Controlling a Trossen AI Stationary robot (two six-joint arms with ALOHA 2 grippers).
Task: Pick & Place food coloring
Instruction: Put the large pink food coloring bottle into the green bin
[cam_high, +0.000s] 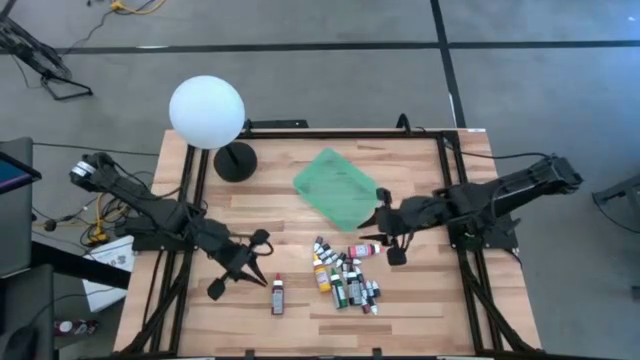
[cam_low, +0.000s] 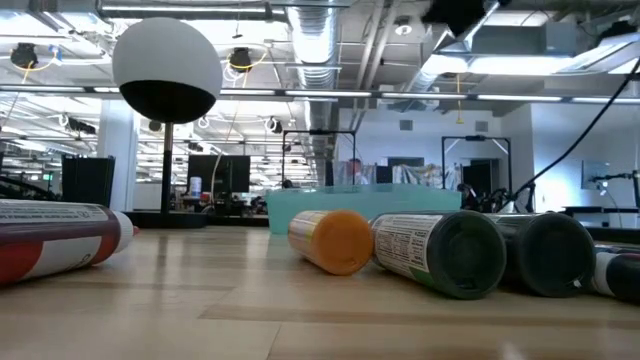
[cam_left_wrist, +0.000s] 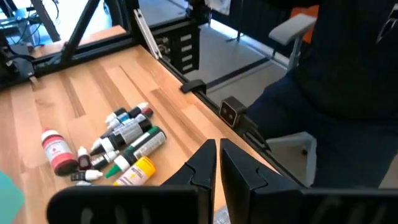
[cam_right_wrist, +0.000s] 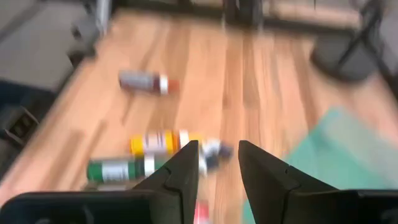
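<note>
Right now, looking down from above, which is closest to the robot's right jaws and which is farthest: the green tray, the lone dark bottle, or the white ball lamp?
From the right gripper:
1. Flat green tray, just beside it.
2. Lone dark bottle with a red cap, near the table's front edge.
3. White ball lamp, at the far back corner.

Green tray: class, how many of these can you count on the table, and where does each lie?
1. The green tray lies flat near the table's far middle, beside the right gripper, just beyond the food coloring pile.

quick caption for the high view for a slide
Right gripper, fingers open, hovers between the green tray and the food coloring pile; left gripper waits shut by a lone bottle.
</note>
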